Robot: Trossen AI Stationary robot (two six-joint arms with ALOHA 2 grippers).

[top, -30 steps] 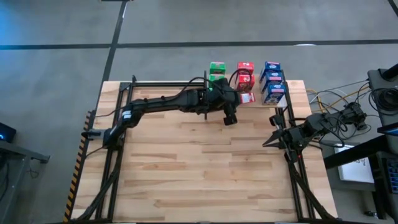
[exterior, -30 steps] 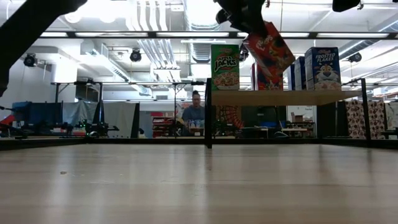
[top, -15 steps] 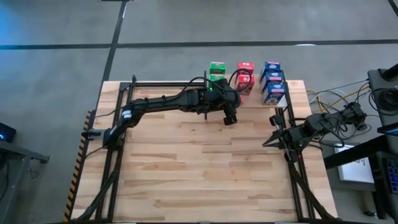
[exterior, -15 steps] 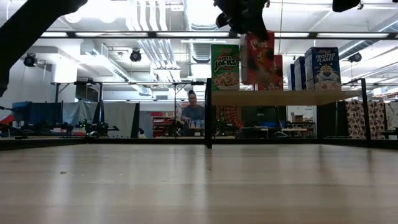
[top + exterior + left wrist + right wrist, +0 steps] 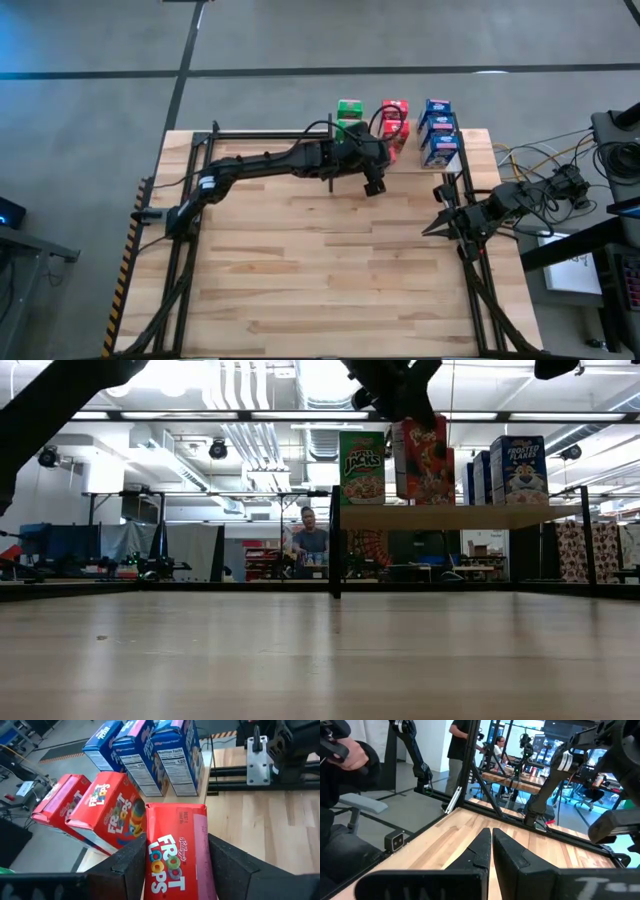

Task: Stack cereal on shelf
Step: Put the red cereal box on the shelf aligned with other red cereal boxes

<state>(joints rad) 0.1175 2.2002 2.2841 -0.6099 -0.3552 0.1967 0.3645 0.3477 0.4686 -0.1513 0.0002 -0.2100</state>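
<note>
- Step in hand: placing the third red Froot Loops box [image 5: 176, 851] on the shelf [image 5: 455, 516], in front of two red boxes [image 5: 95, 815] already standing there.
- Left gripper [image 5: 175, 865] sits astride this box, its fingers parted on either side; whether they grip or have let go, I cannot tell.
- Blue Frosted Flakes boxes [image 5: 150, 755] stand beside the reds; a green Apple Jacks box [image 5: 361, 467] stands at the other end.
- Right gripper [image 5: 489, 847] waits closed, empty, at the tabletop's right edge.
- Next: judged, release fully, then withdraw without tipping the box.

Lighting: bright, even, from ceiling fixtures [image 5: 300, 375] that flare white in the low view. Bench [image 5: 300, 660]: soft sheen, near planks blurred. High view: faint shadows. Left wrist view: near fingers [image 5: 127, 870] slightly soft.
</note>
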